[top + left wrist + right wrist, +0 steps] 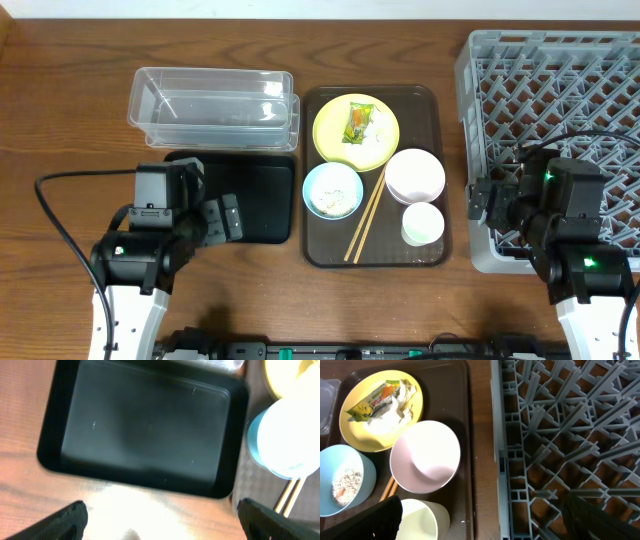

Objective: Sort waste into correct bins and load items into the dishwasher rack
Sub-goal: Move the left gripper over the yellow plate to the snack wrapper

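The yellow plate (356,131) on the brown serving tray (432,105) holds the green-and-yellow wrapper (357,124) and white tissue (377,133). The light blue bowl (331,190) holds rice (331,200). The pinkish bowl (415,175), white cup (423,223) and chopsticks (366,214) lie beside them. The clear tub (213,107) stands behind the black tray (262,200). The grey rack (560,110) is at the right. My left gripper (160,520) is open and empty in front of the black tray (145,425). My right gripper (485,520) is open and empty over the rack's left edge (507,460), beside the cup (427,517).
The wooden table (70,110) surrounds everything. The tub's lid edge (294,110) sits against the serving tray. Cables (55,215) trail from both arms.
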Controlling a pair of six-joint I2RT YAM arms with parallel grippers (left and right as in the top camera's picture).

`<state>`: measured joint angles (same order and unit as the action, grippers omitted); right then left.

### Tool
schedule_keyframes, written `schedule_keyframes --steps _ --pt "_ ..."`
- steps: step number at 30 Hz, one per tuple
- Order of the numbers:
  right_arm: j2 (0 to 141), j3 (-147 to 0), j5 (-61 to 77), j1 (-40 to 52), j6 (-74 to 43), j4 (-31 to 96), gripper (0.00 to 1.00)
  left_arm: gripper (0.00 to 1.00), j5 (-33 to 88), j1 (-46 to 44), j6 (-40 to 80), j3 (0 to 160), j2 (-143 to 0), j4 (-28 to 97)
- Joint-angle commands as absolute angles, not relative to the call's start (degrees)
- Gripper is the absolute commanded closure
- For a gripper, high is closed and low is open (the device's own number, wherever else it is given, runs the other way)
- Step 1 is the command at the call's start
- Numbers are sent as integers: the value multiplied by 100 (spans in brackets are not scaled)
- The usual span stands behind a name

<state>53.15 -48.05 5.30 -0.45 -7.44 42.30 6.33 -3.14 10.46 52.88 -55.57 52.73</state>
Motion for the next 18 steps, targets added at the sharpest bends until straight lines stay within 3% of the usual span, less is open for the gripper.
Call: schedule_keyframes --steps 1,7,18 --pt "5293 -4945 482 3 -722 4209 1 2 913 -298 934 5424 -5629 4915" --pt "5293 -4945 480 3 -722 4130 1 2 1374 -436 655 5752 -6346 4217" --pt "5293 -4945 480 3 -722 4158 1 2 1352 -1610 172 7461 -8523 3291"
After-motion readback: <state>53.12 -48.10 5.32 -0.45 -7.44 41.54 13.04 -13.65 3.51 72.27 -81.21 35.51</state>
